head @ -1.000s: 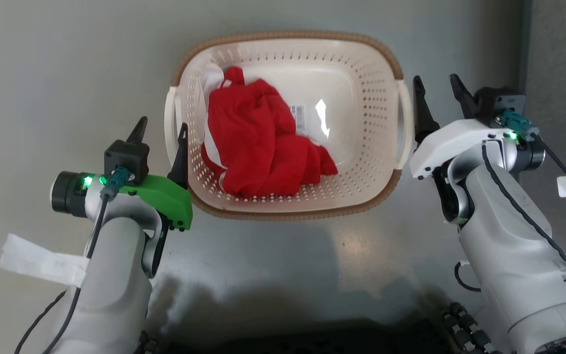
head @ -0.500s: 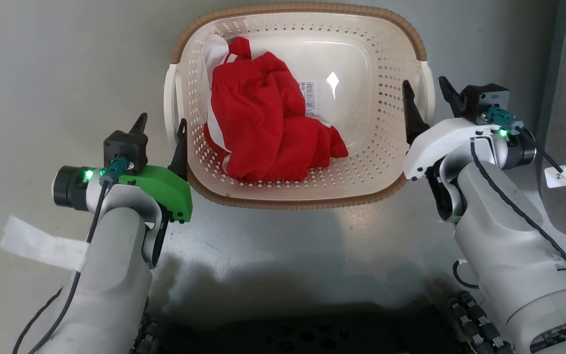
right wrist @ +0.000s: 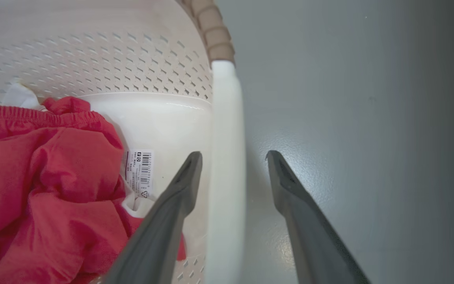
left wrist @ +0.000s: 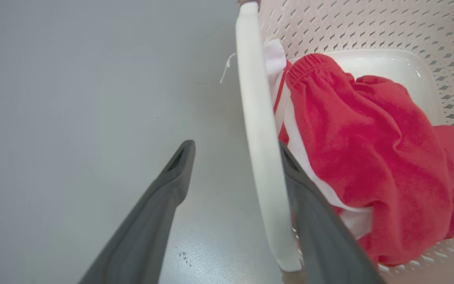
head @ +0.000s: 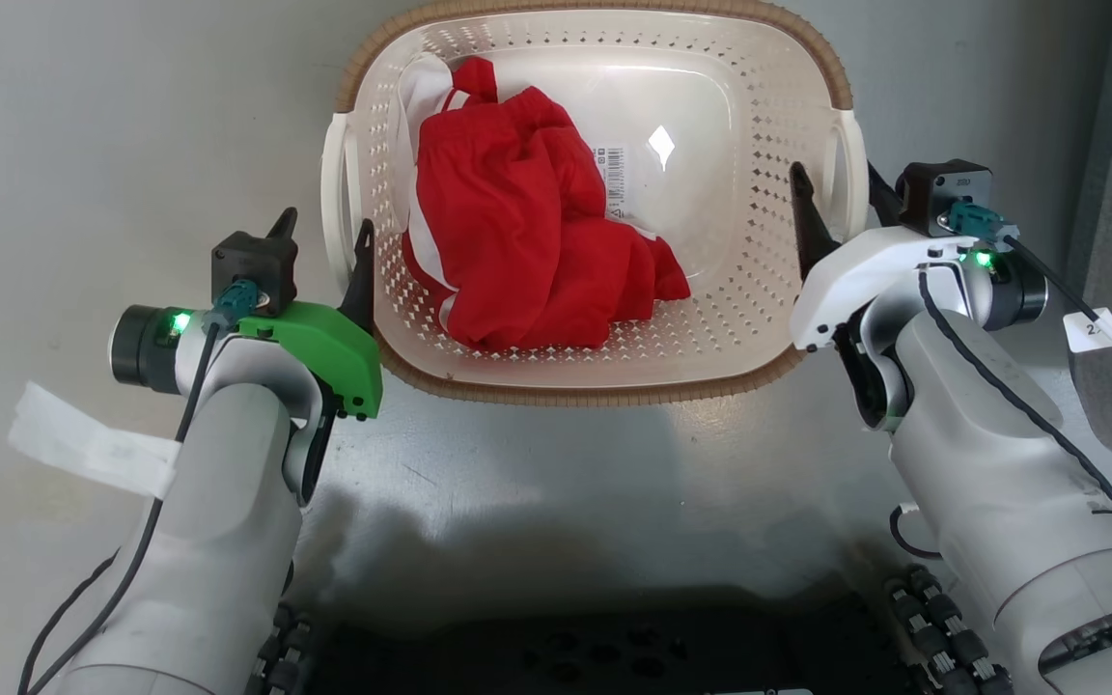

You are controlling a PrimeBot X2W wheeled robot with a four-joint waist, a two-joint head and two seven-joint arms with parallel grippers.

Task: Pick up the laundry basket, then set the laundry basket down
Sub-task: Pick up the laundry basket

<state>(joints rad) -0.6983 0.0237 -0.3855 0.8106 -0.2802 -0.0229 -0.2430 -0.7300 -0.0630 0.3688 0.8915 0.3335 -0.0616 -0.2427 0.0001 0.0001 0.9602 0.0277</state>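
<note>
1. Far out to the left of the laundry basket [head: 595, 396], a strip of white tape [head: 93, 449] is seen wrapped on the pale left forearm.
2. Closer in, the left gripper [head: 322, 230] is parked at the basket's left side, and its jaws are spread wide with nothing clamped.
3. The basket's left handle [left wrist: 258, 138] is straddled. One finger is held out over the grey floor [head: 83, 116], clear of the handle. The other is tucked inside the basket, right up against the handle's inner face.
4. The basket itself is set on the floor between the two grippers, with its brown woven-look rim running round the perforated cream walls.
5. In the basket's left half a crumpled red garment [head: 517, 251] is piled, and white trim is showing along its left edge.
6. Just right of the garment, a barcode sticker [head: 612, 179] is stuck to the basket's bare floor.
7. The basket's right handle [right wrist: 227, 157] is bracketed by the right gripper [head: 836, 179].
8. The right jaws are open too, and nothing is held. The inner finger is placed just beside the handle, inside the basket, and the outer finger is kept apart over the floor. Whether the inner finger touches the handle cannot be told.
9. Right of the basket, a small white paper tag [head: 1097, 331] is hung on the right arm's cable.
</note>
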